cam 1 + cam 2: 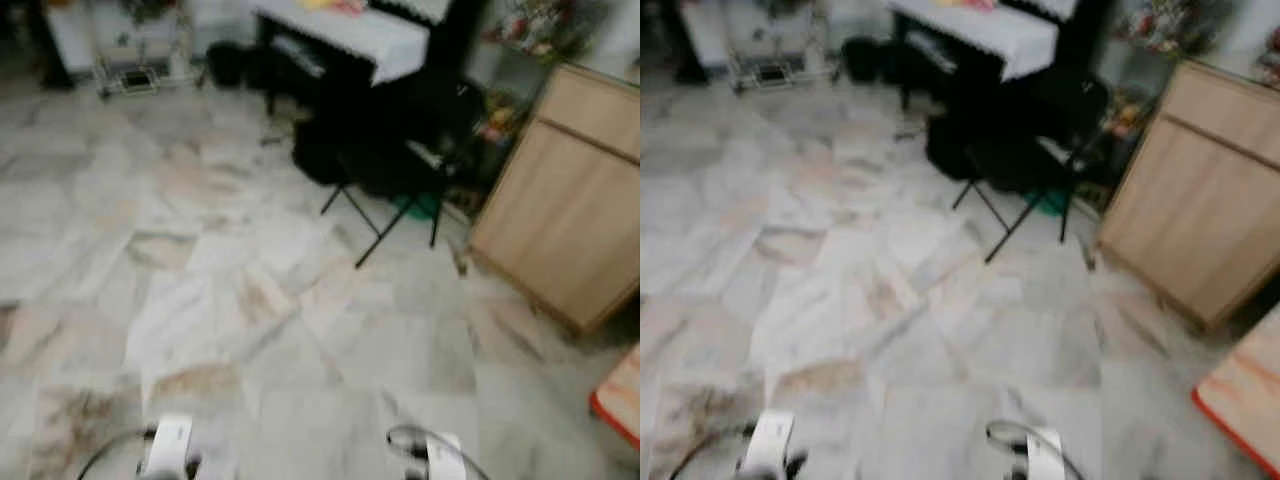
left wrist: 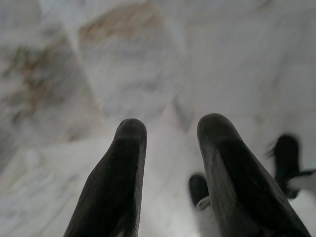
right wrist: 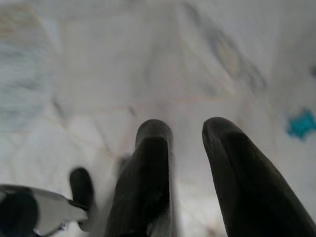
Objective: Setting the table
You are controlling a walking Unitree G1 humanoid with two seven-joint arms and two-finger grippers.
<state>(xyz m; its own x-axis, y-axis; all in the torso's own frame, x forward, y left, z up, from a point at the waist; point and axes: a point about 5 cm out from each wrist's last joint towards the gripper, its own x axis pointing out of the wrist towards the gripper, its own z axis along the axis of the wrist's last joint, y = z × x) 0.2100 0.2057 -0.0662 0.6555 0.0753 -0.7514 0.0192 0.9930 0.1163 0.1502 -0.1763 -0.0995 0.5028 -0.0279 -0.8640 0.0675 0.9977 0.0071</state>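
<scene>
Both arms hang low over the pale marble floor (image 1: 250,300), the left gripper (image 2: 170,133) and right gripper (image 3: 190,136) parted and empty. No tableware shows. The red-edged wooden table corner (image 1: 1240,390) lies lower right, nearer the right arm.

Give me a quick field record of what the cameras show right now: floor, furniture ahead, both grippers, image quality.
floor: pale marble tiles, bare stretch ahead
ahead, centre: black folding chair before a dark piece of furniture with a white cloth
ahead, right: light wooden cabinet
far right edge: red-edged surface, partly seen
far left: wire rack, blurred
left gripper: open, holding nothing, pointed at the floor
right gripper: open, holding nothing, pointed at the floor
image quality: head views blurred
</scene>
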